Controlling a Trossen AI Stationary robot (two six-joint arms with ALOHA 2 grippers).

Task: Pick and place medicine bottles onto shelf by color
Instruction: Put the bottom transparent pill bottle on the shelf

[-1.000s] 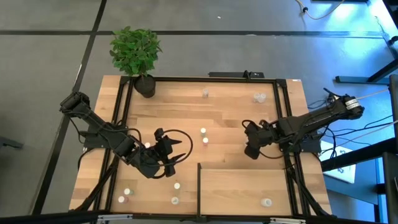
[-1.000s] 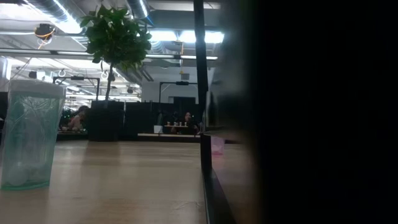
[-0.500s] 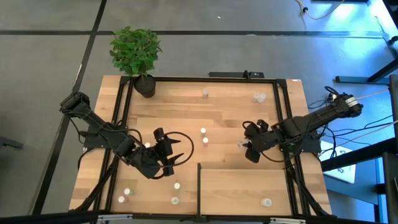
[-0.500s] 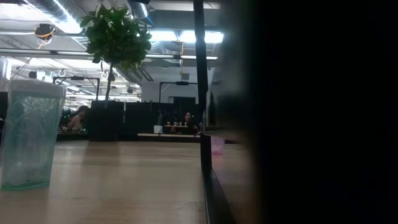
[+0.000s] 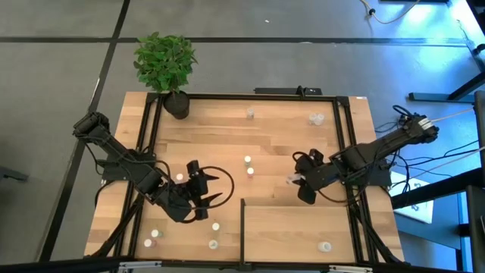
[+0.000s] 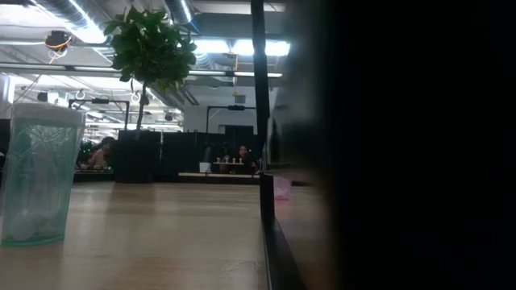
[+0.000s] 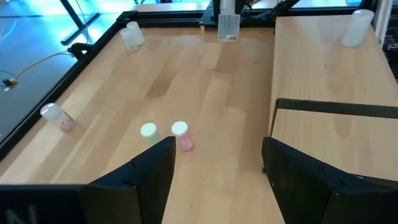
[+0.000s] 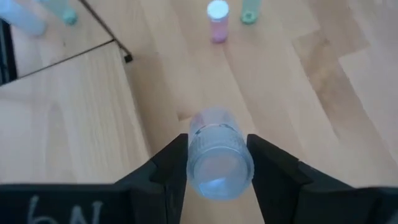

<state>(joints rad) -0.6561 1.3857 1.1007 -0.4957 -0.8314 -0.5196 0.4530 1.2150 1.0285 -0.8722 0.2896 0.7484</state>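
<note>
Clear bottle (image 8: 214, 152) held; shelf (image 5: 299, 231) near.

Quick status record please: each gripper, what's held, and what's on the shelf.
right gripper: jaws shut on a translucent bottle, above the tabletop just off the shelf's back edge
left gripper: jaws open, empty, facing two white-capped bottles
shelf: one bottle standing near its front right corner
potted plant: back left corner of the table
</note>
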